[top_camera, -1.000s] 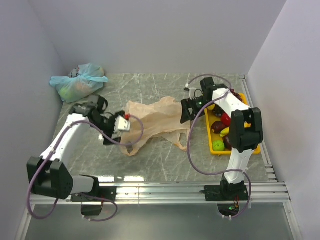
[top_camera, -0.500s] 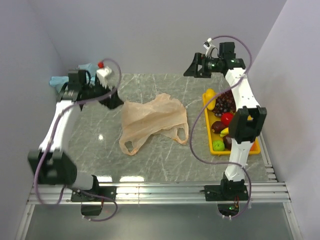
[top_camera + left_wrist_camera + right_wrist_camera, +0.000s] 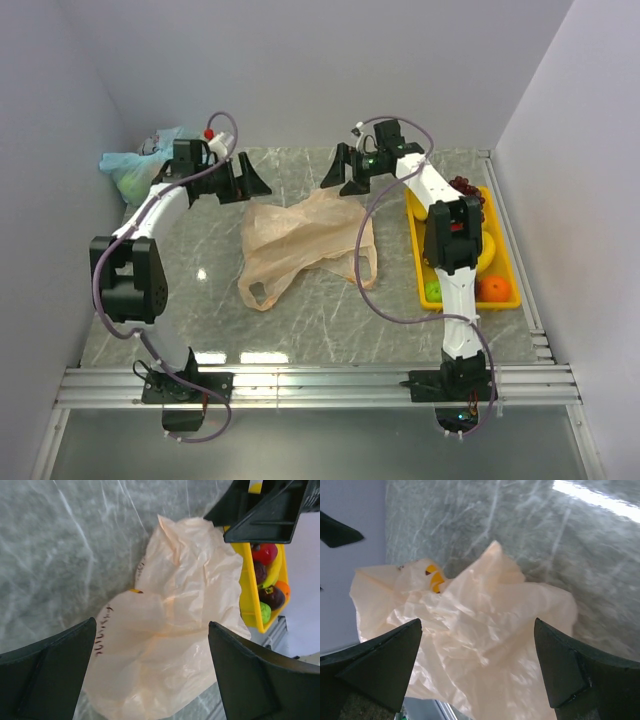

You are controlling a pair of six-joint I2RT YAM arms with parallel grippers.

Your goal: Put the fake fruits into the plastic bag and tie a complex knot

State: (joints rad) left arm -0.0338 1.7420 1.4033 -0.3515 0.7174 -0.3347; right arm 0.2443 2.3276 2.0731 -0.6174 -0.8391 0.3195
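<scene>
1. The grey marbled table (image 3: 300, 325) holds everything. A metal rail cuts off its near edge.
2. The plastic bag (image 3: 305, 235) lies crumpled and flat in the middle. Its two handle loops (image 3: 258, 292) lie apart on its near side. The folds make it hard to tell whether anything is inside, and both wrist views crop its edges.
3. The yellow tray (image 3: 500, 302) sits to the right of the bag, much of it hidden behind the right arm.
4. A pale blue-green bag (image 3: 135, 172) lies far to the bag's left, partly hidden by the left arm.
5. The left gripper (image 3: 243, 185) hangs over the bag's far-left corner, jaws spread wide and empty.
6. The right gripper (image 3: 343, 178) hangs over the bag's far-right corner, also spread wide and empty.
7. The fake fruits (image 3: 465, 186) sit in the tray. A green apple (image 3: 433, 291) and an orange (image 3: 493, 288) show clearly, while the arm covers others.
8. A small yellow banana print (image 3: 435, 577) shows on the bag, creased and partly folded under.
</scene>
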